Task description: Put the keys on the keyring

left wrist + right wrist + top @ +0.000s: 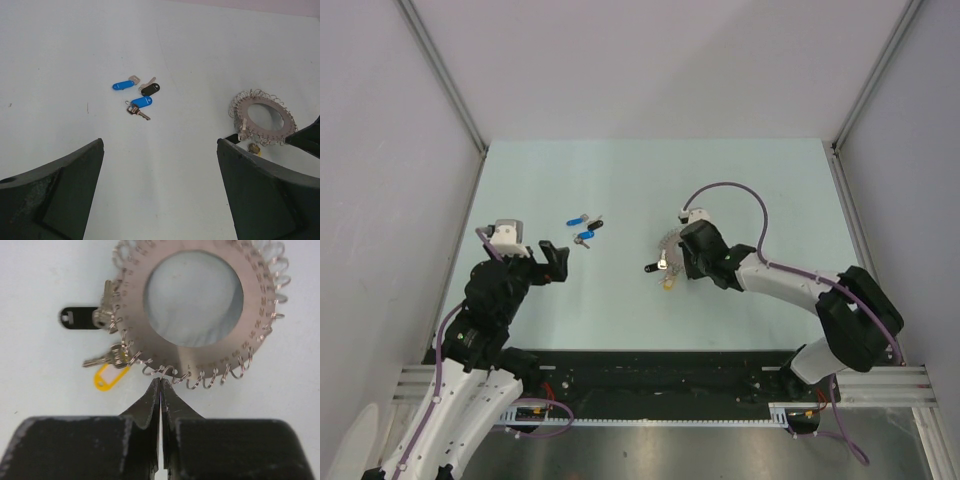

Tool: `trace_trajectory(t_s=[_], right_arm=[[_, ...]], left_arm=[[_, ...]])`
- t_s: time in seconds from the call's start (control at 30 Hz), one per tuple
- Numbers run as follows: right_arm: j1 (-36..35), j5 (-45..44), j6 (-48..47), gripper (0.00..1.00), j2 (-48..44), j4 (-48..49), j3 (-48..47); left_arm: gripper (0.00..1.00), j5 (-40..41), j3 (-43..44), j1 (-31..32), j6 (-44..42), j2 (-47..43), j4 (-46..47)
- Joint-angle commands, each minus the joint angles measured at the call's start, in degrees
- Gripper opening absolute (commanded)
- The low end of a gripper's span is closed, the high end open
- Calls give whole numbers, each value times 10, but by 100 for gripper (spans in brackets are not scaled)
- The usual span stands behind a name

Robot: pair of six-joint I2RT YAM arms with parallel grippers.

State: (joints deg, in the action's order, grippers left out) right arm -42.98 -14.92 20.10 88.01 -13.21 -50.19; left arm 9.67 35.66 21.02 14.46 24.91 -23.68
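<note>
**Right gripper point(160, 383) closed at keyring point(200, 359) rim**

Its jaws meet at the ring's near wire loops; whether one is pinched is unclear. A black-tagged key point(79, 318) and a yellow-tagged key point(111, 376) hang on its left. Three loose keys point(586, 230) lie further left on the table point(620, 310), near the wide-spread left gripper point(554, 263).

The keyring point(255, 325) runs off the right wrist picture's far edge. From above, the right gripper point(682, 263) hides its right side.
</note>
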Motion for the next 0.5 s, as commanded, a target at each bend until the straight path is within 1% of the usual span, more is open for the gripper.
trace_trajectory(t_s=[0.0,0.07,0.13,0.17,0.2,0.3,0.33,0.47], right_arm=[[-30,48,-64,0,-54,28,-23],[-44,62,-109,0,-62,42,-29],[-63,89,-151,0,-78,67,-30],[-66,102,-160,0,-86,76,-31],[-68,128,-165,0,-101,90,-31],[-68,179,-189,0,-125,113,-30],[-67,185,-196,0,-141,116,-30],[-57,223,-232,0,-179,122,-29]], left_arm=[[100,-31,10,-4,-14,2,18],[100,-51,7,-5,-20,1,28],[100,-91,1,-5,-32,1,45],[100,-113,-1,-5,-37,3,54],[100,-158,-7,-4,-49,5,64],[100,-231,-12,-4,-71,23,111],[100,-272,-10,-4,-75,32,121],[100,-346,14,-4,-101,90,161]])
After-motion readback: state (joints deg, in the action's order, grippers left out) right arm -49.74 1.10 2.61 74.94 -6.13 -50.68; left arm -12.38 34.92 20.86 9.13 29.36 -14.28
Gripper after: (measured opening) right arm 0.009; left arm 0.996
